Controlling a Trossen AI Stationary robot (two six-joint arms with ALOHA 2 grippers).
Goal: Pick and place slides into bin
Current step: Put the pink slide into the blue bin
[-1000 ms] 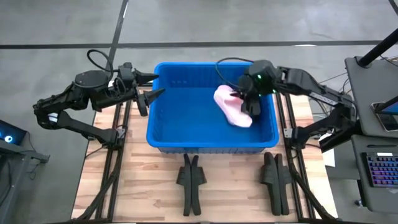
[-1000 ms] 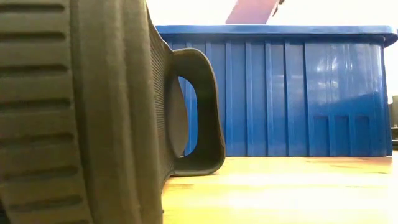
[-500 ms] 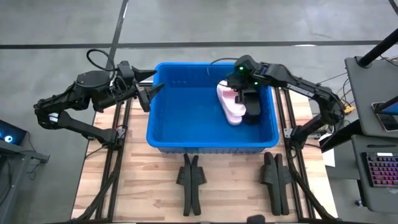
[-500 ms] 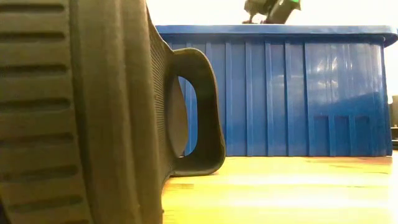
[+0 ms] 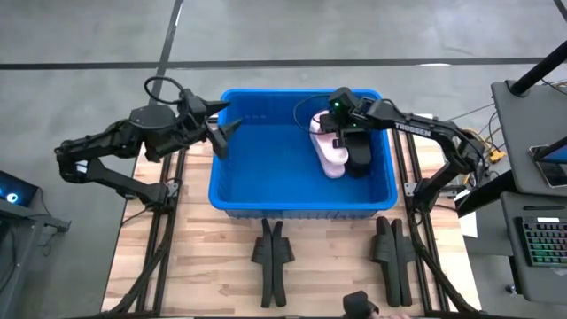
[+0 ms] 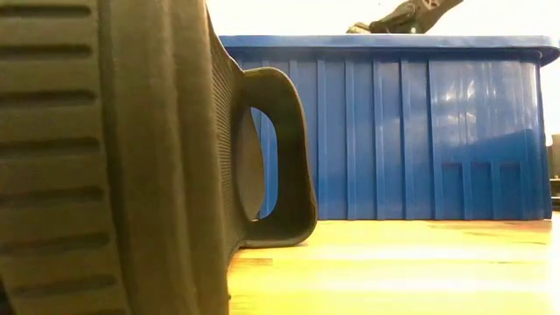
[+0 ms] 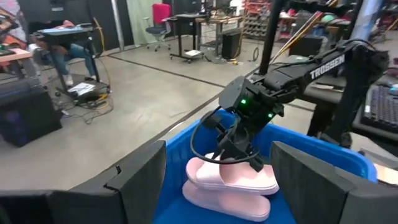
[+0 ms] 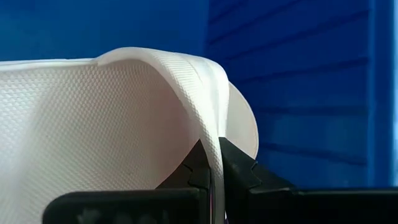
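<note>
The blue bin (image 5: pixel 232 190) stands mid-table. Inside it at the right, one light pink slide (image 7: pixel 239 177) sits on a second pink one (image 7: pixel 224 200), with a black slide (image 5: pixel 360 161) beside them. My right gripper (image 5: pixel 341 133) reaches down into the bin, shut on the upper pink slide. My left gripper (image 5: pixel 221 133) hovers open and level over the bin's left rim, holding nothing. Two pairs of black slides (image 5: pixel 273 257) (image 5: pixel 392 259) stand on edge on the table in front of the bin. My right gripper pinches the edge of the upper pink slide's strap (image 8: pixel 213 124) between its two fingers. The fingers slant down from the bin's far side. In the left wrist view the slide is about level and seems to rest on the lower pink slide.
A black slide (image 6: pixel 131 157) stands right in front of the low camera and hides the left half of that view. Bare bin floor (image 5: pixel 266 164) lies left of the pink slides. A desk with a keyboard (image 5: pixel 542 244) stands off the table's right edge.
My right gripper has sunk into the bin with the pink slide and rolled its wrist. The slide, seen above the rim a second ago, has gone below it and turned from tilted to about level. My left gripper has shifted slightly toward the bin.
</note>
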